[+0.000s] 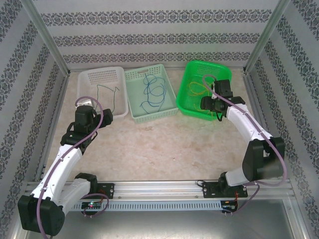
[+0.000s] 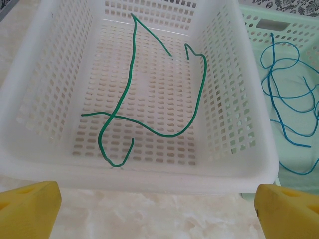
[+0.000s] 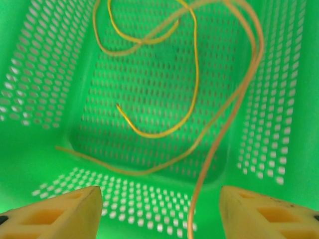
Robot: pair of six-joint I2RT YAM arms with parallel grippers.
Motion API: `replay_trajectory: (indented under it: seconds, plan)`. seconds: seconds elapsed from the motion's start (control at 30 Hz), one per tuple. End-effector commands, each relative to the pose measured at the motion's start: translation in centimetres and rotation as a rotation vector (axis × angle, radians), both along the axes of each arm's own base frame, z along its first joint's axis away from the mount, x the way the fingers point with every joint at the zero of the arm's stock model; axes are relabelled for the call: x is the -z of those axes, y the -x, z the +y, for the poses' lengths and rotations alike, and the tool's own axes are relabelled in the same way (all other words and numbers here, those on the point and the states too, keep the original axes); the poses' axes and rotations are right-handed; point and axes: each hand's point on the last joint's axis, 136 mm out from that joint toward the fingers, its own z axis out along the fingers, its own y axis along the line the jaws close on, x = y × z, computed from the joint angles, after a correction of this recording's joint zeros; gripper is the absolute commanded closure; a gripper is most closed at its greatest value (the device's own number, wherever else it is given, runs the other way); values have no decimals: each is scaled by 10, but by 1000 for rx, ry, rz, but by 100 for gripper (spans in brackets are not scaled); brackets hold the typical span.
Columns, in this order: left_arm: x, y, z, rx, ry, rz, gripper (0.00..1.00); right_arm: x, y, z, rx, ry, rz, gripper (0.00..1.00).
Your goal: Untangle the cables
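Note:
A dark green cable point(image 2: 149, 99) lies curled in the white basket point(image 2: 45, 64), also seen from above as a dark green cable point(image 1: 107, 94). My left gripper point(image 2: 159, 214) hovers open just before that basket's near rim, with nothing between its yellow fingertips point(image 2: 30, 209). A blue cable point(image 2: 289, 99) lies looped in the pale green basket point(image 1: 149, 112). The yellow cable point(image 3: 149, 74) coils inside the bright green basket point(image 3: 35, 74). My right gripper point(image 3: 162, 214) hangs over its near end, jaws apart. One yellow strand point(image 3: 199, 199) runs down between the fingers, touching neither.
The three baskets stand side by side at the back of the marble-patterned table point(image 1: 164, 144). The left gripper point(image 1: 85, 104) is at the white basket's near left corner and the right gripper point(image 1: 213, 102) over the bright green basket point(image 1: 192, 74). Metal frame posts point(image 1: 50, 45) flank the workspace.

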Motion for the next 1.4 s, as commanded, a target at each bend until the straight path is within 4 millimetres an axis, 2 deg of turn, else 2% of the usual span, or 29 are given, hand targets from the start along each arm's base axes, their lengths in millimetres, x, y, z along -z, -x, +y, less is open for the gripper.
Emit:
replay_trajectory:
  seconds: [0.0, 0.1, 0.23, 0.27, 0.4, 0.5, 0.6, 0.67, 0.77, 0.9, 1.0, 1.07, 1.3, 1.37]
  plan:
    - [-1, -3, -2, 4, 1, -27, 0, -16, 21, -1, 39, -38, 30, 36]
    - [1, -6, -4, 8, 7, -30, 0, -3, 28, 4, 21, -68, 95, 37]
    - [2, -9, -6, 17, 12, -22, 0, 21, 22, 8, 12, -93, 188, 42]
    - [2, -8, -6, 18, 10, -18, 0, 27, 19, 10, 9, -100, 200, 46]
    - [1, -4, -3, 7, -1, -23, 0, 41, -1, 11, -3, -88, 205, 74]
    - [2, -2, 0, -7, -5, -22, 0, 37, -16, 11, -11, -74, 177, 90]
    - [2, -3, 0, -13, 1, -22, 0, 22, -27, 15, -34, -56, 116, 98]
    - [4, -3, -1, -13, 8, -19, 0, 11, -34, 19, -56, -42, 68, 100]
    - [5, -5, -2, -11, 17, -13, 0, 7, -44, 21, -61, -37, 56, 100]
    - [6, -3, -2, -11, 15, -1, 0, 28, -55, 17, -52, -26, 105, 100]
    - [5, 1, 1, -14, -2, 4, 0, 45, -52, 14, -39, -45, 166, 100]
    - [3, 4, 3, -20, -15, 3, 0, 45, -45, 15, -39, -56, 175, 99]
    - [8, 4, 3, -26, 3, -9, 0, 22, -9, 0, -15, -19, 198, 63]
    - [10, 2, 0, -19, 16, -2, 0, 13, -3, 2, -21, -35, 186, 57]
